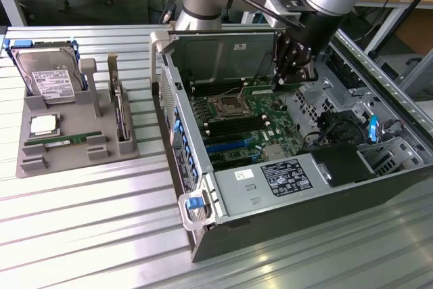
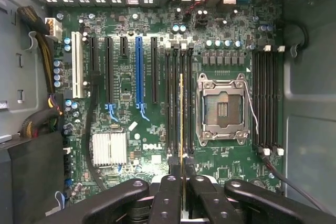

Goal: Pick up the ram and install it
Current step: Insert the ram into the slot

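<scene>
Pinching the ram edge-on between the fingers above the memory slots beside the CPU socket; keeping it square, pressing evenly.

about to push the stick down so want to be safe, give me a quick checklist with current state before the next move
1. Ram held between the fingers: ok, gripper is shut on it.
2. Ram running parallel to the black memory slots beside the CPU socket: ok.
3. Ram over an empty slot: ok, no stick seen in the slots.
4. Slot end latches open: cannot tell.
5. White wire by the socket clear of the ram: ok.
6. Ram seated: not ok.
</scene>
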`<state>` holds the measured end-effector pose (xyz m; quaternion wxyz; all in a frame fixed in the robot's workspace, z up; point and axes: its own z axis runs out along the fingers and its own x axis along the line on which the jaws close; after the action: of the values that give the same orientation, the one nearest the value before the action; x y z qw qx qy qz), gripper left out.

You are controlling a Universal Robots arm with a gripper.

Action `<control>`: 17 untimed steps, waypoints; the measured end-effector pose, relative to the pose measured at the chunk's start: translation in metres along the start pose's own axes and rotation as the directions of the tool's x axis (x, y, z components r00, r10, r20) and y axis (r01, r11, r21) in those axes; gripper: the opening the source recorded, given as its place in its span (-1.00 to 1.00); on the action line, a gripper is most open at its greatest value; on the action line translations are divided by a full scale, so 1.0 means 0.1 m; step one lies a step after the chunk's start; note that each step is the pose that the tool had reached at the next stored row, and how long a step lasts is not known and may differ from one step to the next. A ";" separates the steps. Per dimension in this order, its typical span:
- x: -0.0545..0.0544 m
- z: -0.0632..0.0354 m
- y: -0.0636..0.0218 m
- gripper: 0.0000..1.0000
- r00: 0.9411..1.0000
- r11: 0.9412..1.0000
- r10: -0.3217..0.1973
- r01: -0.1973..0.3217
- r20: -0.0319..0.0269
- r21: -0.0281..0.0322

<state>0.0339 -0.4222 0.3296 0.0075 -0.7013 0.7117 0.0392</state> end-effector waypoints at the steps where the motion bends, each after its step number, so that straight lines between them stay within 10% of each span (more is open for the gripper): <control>1: 0.00 0.008 -0.001 -0.75 1.000 1.000 0.000 0.000 0.000 0.000; 17: 0.04 0.156 -0.008 -0.75 1.000 1.000 0.000 0.000 0.000 0.000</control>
<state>0.0339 -0.4252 0.3138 0.0075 -0.7013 0.7117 0.0392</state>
